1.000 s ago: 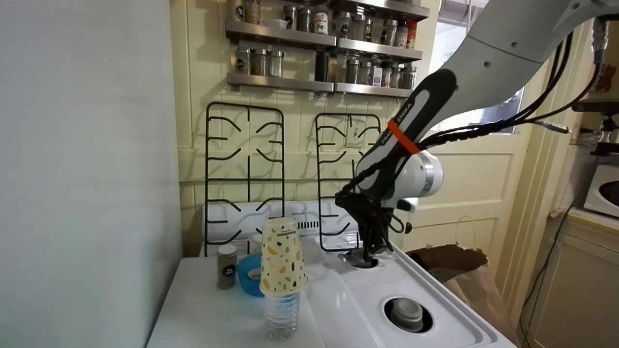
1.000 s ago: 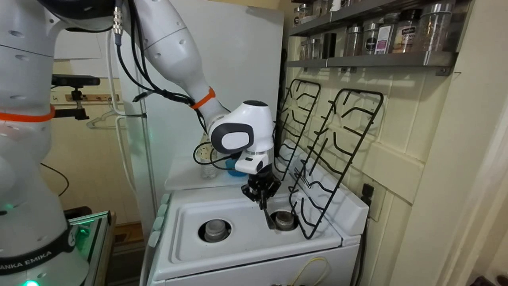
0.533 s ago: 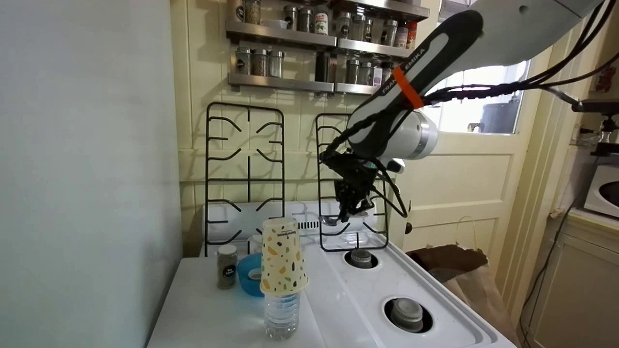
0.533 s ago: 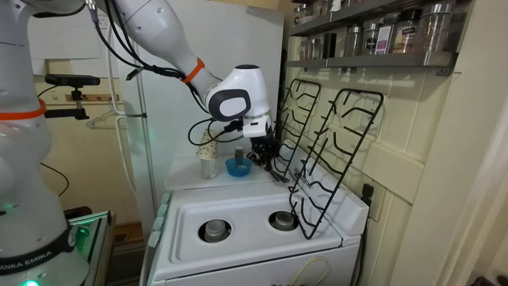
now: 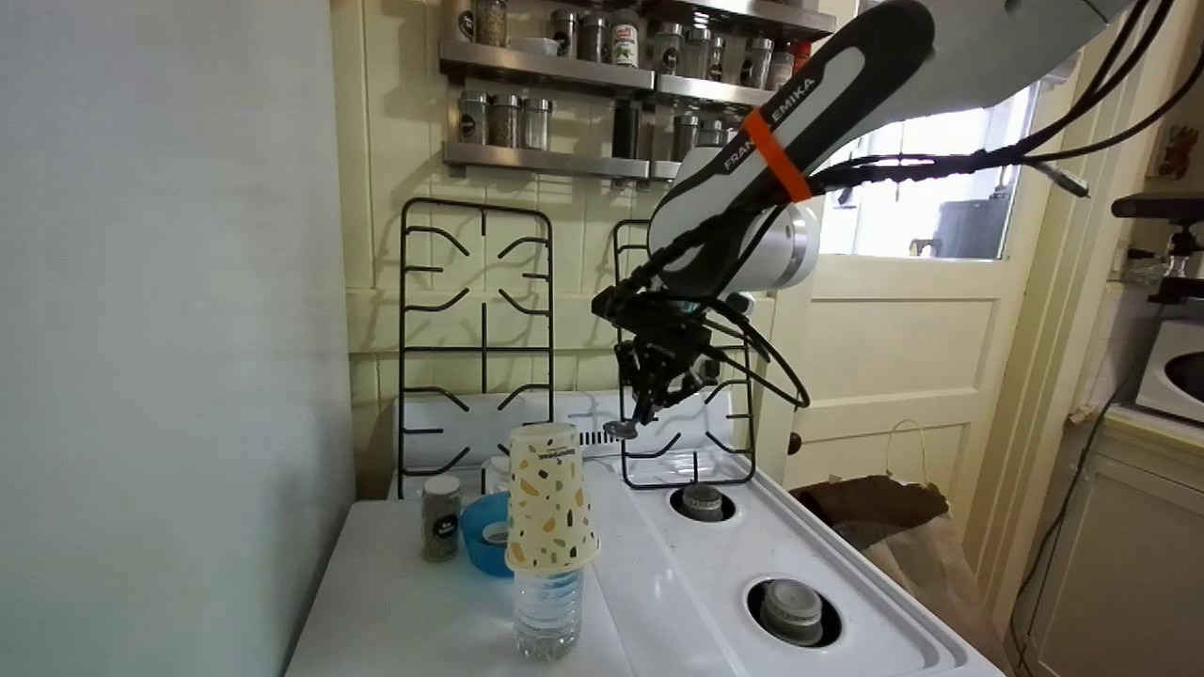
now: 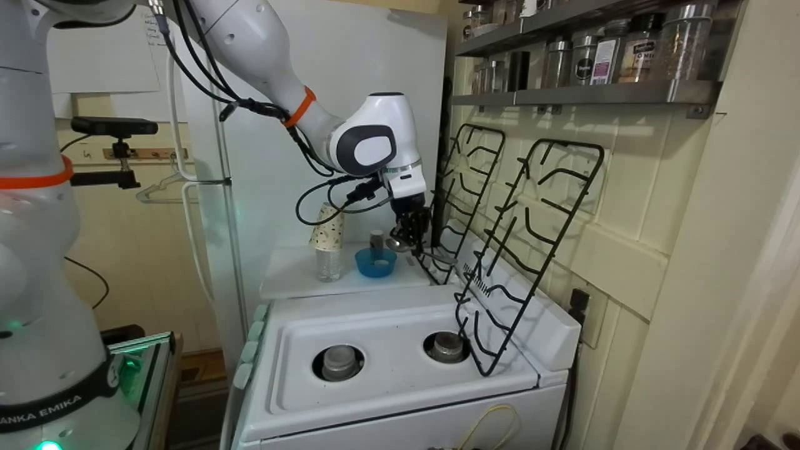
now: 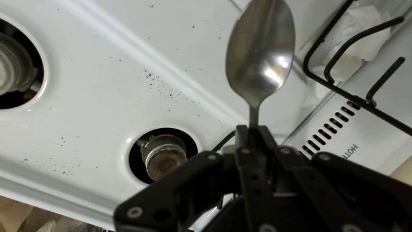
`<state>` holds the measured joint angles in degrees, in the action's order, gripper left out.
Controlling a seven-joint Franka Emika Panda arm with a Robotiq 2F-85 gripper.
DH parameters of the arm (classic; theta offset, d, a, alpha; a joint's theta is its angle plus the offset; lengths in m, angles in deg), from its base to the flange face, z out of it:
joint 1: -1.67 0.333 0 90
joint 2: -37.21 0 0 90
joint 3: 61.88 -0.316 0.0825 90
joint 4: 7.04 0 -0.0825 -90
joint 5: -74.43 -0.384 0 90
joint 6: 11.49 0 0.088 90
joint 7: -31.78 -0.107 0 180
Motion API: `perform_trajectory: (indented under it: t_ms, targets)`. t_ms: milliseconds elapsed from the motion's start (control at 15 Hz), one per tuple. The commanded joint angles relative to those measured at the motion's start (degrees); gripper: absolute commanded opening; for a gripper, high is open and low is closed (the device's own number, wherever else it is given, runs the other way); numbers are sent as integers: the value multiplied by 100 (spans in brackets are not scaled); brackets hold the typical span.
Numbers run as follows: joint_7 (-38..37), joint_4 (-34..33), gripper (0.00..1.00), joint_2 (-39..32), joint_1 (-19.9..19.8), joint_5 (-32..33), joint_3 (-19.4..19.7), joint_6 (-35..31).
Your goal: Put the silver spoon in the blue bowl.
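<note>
My gripper point(image 7: 253, 130) is shut on the neck of the silver spoon point(image 7: 260, 51); the spoon's bowl end points away from the fingers in the wrist view. In an exterior view my gripper point(image 5: 642, 412) holds the spoon point(image 5: 621, 430) in the air above the stove. In an exterior view the gripper point(image 6: 417, 251) stands right of the blue bowl, with the spoon's handle point(image 6: 442, 258) sticking out to the right. The blue bowl point(image 6: 375, 267) sits on the white surface beside the burners. It also shows, partly hidden by a cup, in an exterior view point(image 5: 480, 557). The blue bowl is out of the wrist view.
A patterned cup point(image 5: 550, 498) stands upside down on a clear bottle point(image 5: 547, 616), beside the bowl. A spice jar point(image 5: 441, 519) stands close to the bowl. Black grates point(image 6: 531, 250) lean on the back wall near the arm. Burners point(image 6: 339, 362) lie in the stove top.
My gripper has risen from the back burner with the spoon held, and has moved toward the blue bowl's side. The spoon has turned from pointing down to nearly level.
</note>
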<state>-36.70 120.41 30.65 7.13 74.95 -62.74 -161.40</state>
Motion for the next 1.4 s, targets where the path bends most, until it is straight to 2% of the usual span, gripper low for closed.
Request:
perform_trajectory:
  t_ms: [0,67,267,533,733,1000,1333]
  targets:
    - [36,-3,2,-6,-4,-8,4,6]
    - [310,-1,2,-47,-17,-297,-89,-173]
    - [311,-387,2,-337,116,-123,-167,-271]
    - [240,-1306,2,-866,513,699,-164,277]
    - [372,-1783,2,-1151,835,1004,-206,740]
    - [309,-1902,2,-1247,1173,1388,-177,1213]
    - [47,-1804,2,-1366,1469,1926,-110,1189]
